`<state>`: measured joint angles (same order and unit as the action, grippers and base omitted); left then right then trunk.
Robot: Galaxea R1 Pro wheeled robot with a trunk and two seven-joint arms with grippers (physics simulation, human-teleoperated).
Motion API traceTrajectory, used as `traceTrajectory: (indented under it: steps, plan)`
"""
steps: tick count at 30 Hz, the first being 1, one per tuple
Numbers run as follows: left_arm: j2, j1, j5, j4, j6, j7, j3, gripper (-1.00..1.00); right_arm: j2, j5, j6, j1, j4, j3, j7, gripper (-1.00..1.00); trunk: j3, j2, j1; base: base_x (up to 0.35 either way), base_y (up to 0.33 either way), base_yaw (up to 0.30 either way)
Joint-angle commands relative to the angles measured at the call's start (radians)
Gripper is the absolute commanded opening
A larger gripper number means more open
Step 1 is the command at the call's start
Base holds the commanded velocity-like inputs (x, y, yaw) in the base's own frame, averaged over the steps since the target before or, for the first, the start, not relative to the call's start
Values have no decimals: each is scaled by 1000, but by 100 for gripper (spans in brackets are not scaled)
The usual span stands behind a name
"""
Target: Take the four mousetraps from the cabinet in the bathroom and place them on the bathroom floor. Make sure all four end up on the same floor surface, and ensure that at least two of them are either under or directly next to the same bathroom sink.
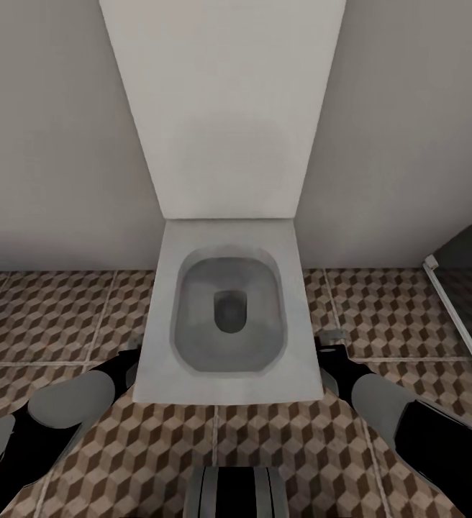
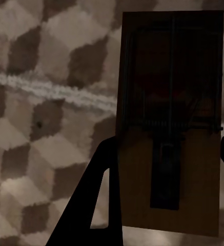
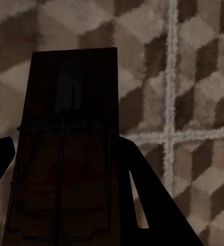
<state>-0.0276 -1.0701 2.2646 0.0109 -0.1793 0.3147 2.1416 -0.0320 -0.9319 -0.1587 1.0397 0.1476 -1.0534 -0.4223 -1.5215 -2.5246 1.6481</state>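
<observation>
Head view: empty toilet bowl [image 1: 229, 316]

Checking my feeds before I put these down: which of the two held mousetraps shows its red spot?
The mousetrap in the left pincer: a dull red patch sits under its wire bar. The mousetrap in the right pincer looks dark, a faint red patch just discernible.
</observation>
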Motion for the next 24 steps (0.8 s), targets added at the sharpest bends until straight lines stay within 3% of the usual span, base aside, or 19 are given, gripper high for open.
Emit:
traceTrajectory:
  steps: [1, 17, 24]
  plan:
    - [0, -1, 6, 0, -4, 2, 8, -100, -2, -7, -7, 0, 4, -8, -7, -100, -1, 0, 0, 0, 0, 0]
    - [-1, -1, 6, 1, -3, 3, 8, -100, -5, -10, -9, 0, -3, -2, -11, -100, -1, 0, 0, 0, 0, 0]
    - [-1, -1, 6, 1, -3, 3, 7, -100, -12, -15, -25, 2, -15, 0, -6, -100, -12, -1, 1, 0, 0, 0]
